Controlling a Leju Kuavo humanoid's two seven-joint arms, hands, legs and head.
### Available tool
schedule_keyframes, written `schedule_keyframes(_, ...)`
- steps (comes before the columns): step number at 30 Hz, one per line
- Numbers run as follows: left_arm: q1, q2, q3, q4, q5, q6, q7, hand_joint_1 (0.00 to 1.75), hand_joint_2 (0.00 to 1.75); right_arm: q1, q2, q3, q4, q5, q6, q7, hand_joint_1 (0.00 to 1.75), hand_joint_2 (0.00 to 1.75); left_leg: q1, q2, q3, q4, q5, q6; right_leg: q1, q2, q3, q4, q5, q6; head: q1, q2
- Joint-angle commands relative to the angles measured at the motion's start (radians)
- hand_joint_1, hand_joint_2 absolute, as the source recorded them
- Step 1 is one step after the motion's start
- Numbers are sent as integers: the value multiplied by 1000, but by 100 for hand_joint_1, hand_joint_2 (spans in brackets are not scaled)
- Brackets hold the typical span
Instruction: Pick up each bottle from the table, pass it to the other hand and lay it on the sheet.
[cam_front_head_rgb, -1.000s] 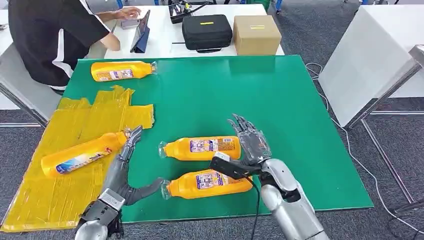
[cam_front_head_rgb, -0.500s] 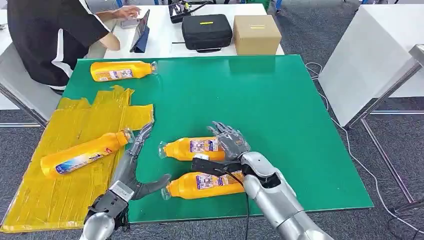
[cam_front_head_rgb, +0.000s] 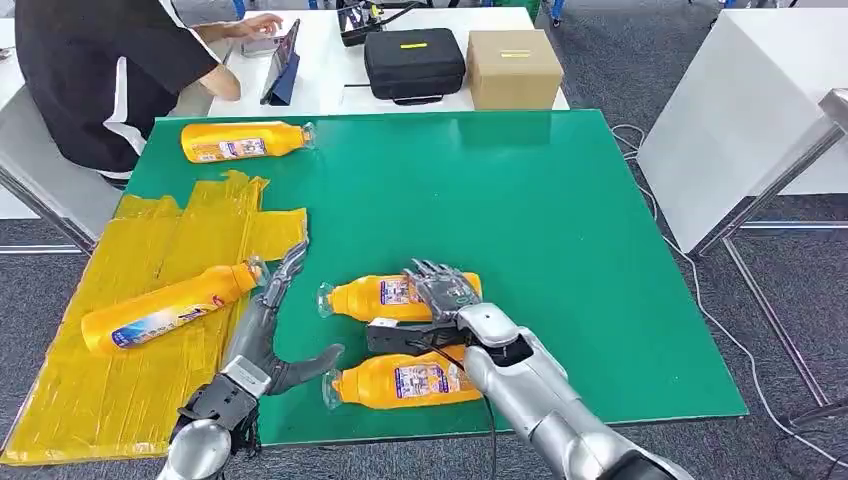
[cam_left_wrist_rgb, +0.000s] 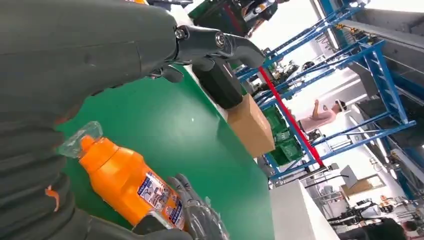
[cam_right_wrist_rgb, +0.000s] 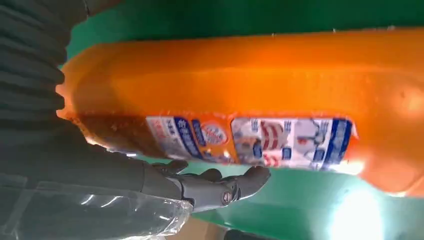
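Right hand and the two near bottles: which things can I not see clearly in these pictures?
- Head view: the right hand covers the middle of the farther bottle; whether its fingers grip it is hidden.
- Head view: the right arm hides the base of the nearer bottle.
- Right wrist view: the bottle's label is blurred, its print unreadable.
- Left wrist view: the left hand is cut off by the edge.

I see a green tabletop (cam_front_head_rgb: 560, 230). A crumpled yellow sheet (cam_front_head_rgb: 130, 330) covers its left side, carrying 1 orange bottle (cam_front_head_rgb: 165, 308). Lying directly on the green: 1 bottle at the far left corner (cam_front_head_rgb: 243, 141) and 2 bottles near the front edge (cam_front_head_rgb: 385, 295) (cam_front_head_rgb: 400, 380).
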Motion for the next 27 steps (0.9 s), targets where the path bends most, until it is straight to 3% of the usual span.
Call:
schedule_keyframes(1,-30,-7,7,66,-1,-11,17,0,175,-93,11,32,207,140,-56,119,0,175,0,2,3,-1,0,-2,0,1,2,-1,0,-1,0,0)
schedule_keyframes(14,-67,-30,9,154,-3,-24,23,0,175,-126,-10,-71,341,288,-103,249,0,175,0,-1,5,-1,0,-2,0,-2,5,-2,0,0,0,0)
schedule_keyframes(27,-67,-32,10,159,-3,-24,23,0,175,-125,-9,-77,345,294,-103,254,0,175,0,-1,10,-1,1,-3,0,-2,10,-2,0,-1,0,0)
